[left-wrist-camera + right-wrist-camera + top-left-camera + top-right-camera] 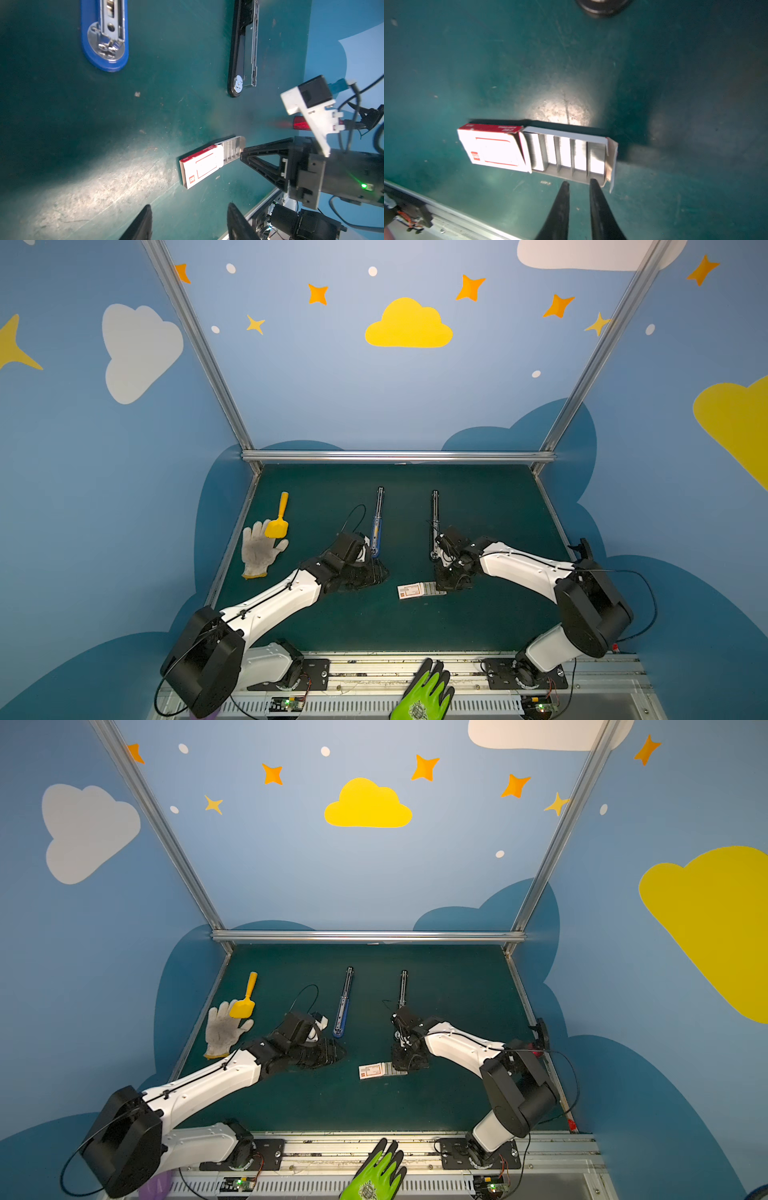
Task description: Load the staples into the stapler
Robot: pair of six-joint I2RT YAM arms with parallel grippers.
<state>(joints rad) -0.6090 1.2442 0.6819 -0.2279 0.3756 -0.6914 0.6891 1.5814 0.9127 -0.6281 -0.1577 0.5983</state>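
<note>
The staples [564,153] lie as several silvery strips in a pale tray pulled half out of a white box with a red mark [494,147], near the mat's front middle [434,588] [397,1069]. My right gripper [579,181] is just at the tray's open end; its fingers stand a narrow gap apart with nothing between them, and one tip meets the tray's rim. A blue stapler [377,526] and a black stapler [434,514] lie opened flat farther back. My left gripper [189,207] is open and empty, left of the box [199,166].
A yellow scoop [279,518] rests on a white knit glove [259,549] at the mat's left edge. A green glove [426,693] lies on the front rail between the arm bases. Metal frame bars border the mat.
</note>
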